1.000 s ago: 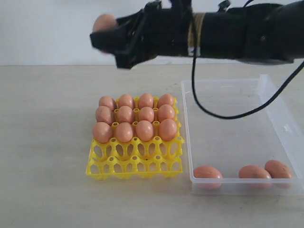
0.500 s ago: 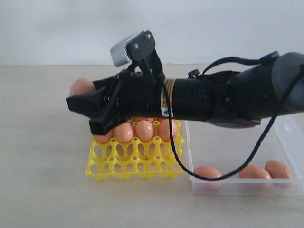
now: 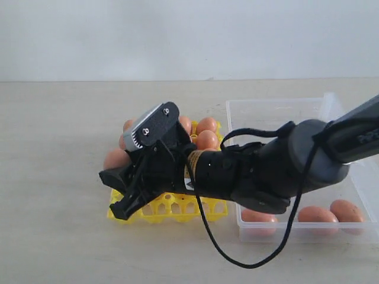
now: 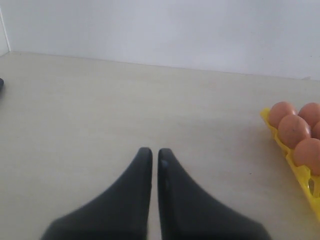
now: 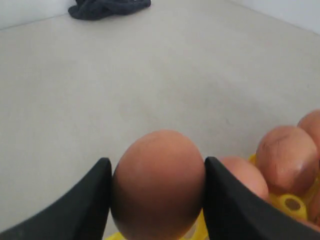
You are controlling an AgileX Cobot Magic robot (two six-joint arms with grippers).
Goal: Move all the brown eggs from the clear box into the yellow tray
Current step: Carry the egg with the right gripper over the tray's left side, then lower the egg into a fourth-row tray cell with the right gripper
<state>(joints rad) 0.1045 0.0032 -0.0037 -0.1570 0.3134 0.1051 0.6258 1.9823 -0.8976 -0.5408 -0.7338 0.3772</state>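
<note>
Nearest edge: the shallow clear plastic box (image 3: pixel 308 234) sits on the right. Three smooth orange-brown oval eggs (image 3: pixel 314 214) lie along its near wall. The rest of its floor looks bare, though the arm hides one corner.
Front of tray: the bright yellow openwork plastic egg tray (image 3: pixel 172 208) stands just beside the box, to its left. The front cups that show below the arm are empty.
Right gripper: the black right gripper (image 5: pixel 156 162) reaches across to the tray's front left corner, jaws clamped on one brown egg (image 3: pixel 115 158). The egg hangs low by the empty cups. I cannot tell from here whether it touches the tray.
Back of tray: more eggs sit in the rear cups. The arm covers most of them, so I cannot count them.
Left gripper: the black left gripper (image 4: pixel 151 155) hangs over the pale tabletop (image 4: pixel 75 100), off to the tray's side and apart from it. Its fingers are pressed together on nothing.
Far off: a dark crumpled cloth (image 5: pixel 107 7) lies on the table, well away from the work.
Done: I'd judge the larger share of the eggs has been moved, going by the nearly empty box.
Left to do: seat the egg in hand in a free front cup, then fetch the three from the box. The open cups look enough for them.
</note>
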